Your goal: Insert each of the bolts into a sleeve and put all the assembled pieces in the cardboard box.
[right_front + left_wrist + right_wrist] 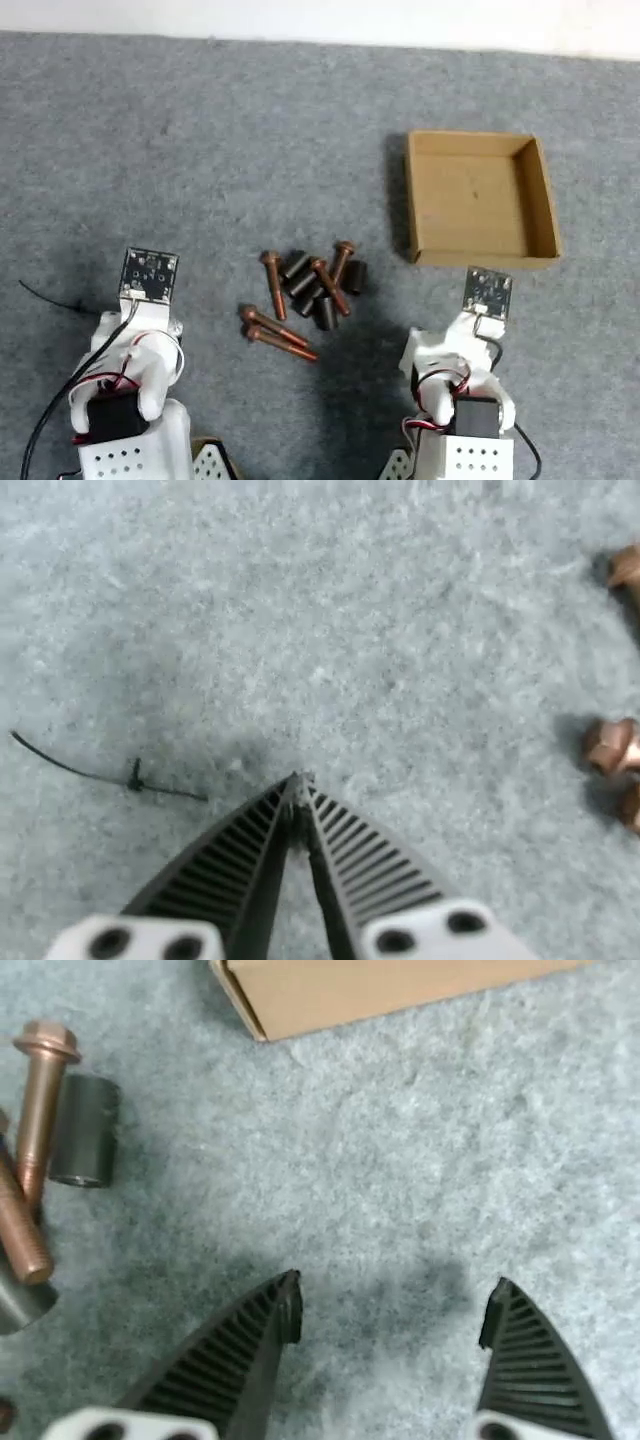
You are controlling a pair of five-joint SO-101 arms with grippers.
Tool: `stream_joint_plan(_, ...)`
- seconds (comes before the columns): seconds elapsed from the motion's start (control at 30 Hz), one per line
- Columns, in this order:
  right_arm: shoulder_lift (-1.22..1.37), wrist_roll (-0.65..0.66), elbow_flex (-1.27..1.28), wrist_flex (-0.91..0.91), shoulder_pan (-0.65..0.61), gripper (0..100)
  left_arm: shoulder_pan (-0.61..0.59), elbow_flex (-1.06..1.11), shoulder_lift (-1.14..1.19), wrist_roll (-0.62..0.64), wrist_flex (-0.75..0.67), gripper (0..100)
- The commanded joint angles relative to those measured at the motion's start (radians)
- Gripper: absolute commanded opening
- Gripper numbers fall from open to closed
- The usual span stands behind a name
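We see the cardboard box point(470, 195) lying open-topped on the grey worktop point(200, 140), on the right arm's side. To the left of the box, and a little nearer the arms than it, the copper-coloured bolts point(330, 287) and the dark sleeves point(325, 312) lie in a loose heap, all of them outside the box. We count five bolts. Two lie side by side at the corner of the heap farthest from the box, and the other three lie among the sleeves. We cannot tell the number of sleeves for sure, since they crowd together under the bolts.

The right gripper point(393, 1310) hangs over bare worktop just in front of the box's near wall. Its jaws are spread wide with nothing between them. One bolt with a sleeve just beside it lies off to its side, towards the heap.

The left gripper point(298, 785) is well apart from the box, beyond the heap, with its jaws pressed together at the tips and nothing held. A thin black cable tie point(110, 775) lies on the worktop near it, farther still from the box.
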Motion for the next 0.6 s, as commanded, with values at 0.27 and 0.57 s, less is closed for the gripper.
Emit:
stream_joint_plan(0.27,-0.012,0.014,0.128,-0.110,0.134,27.9,0.008,-0.074,0.010,0.167,-0.313,1)
stream_joint_plan(0.57,-0.012,0.014,0.127,-0.110,0.199,27.9,0.249,-0.162,0.061,0.169,-0.344,1)
